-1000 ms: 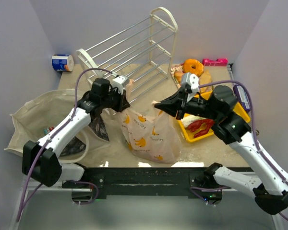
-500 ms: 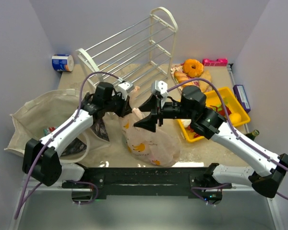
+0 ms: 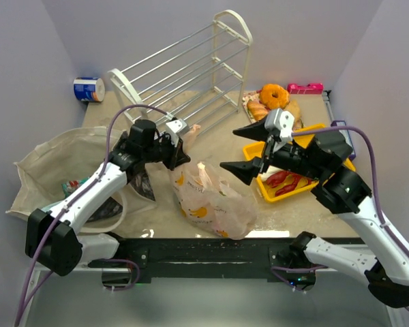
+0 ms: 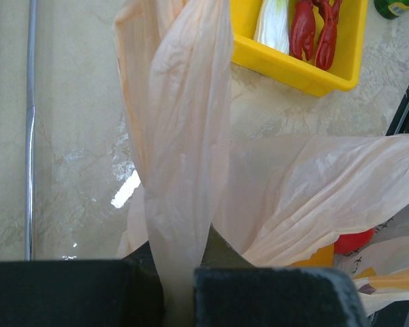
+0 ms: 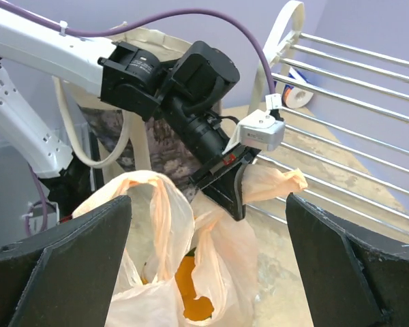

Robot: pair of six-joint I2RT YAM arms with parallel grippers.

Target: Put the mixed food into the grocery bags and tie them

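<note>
While the left gripper (image 3: pixel 180 152) is pinched tight on one twisted handle (image 4: pixel 184 136) of the peach-pink plastic bag (image 3: pixel 211 201), the film runs up between its two dark fingers (image 4: pixel 273 296) and stands clear above them as a crumpled strip. From that grip the rest of the bag spreads down and to the right, slumped on the table (image 3: pixel 300 208) near its front edge, with its mouth loose and its second handle (image 5: pixel 160 204) arching up free. Inside the bag an orange toy fruit (image 5: pixel 191 293) shows through the opening, and a red toy fruit (image 4: pixel 354 240) lies against the thin wall. Just to the right of the bag the right gripper (image 3: pixel 242 148) hangs above the table with its fingers spread wide and nothing between them, pointing toward the left gripper. Behind it sits the yellow tray (image 3: pixel 275 197), holding the red lobster (image 3: pixel 283 180). On the far left the beige cloth tote (image 3: pixel 48 163) lies flopped open, right beside the plastic bag. At the back a white wire rack (image 3: pixel 191 75) stands upright, and a donut (image 3: pixel 274 94) rests near the rear right corner.
</note>
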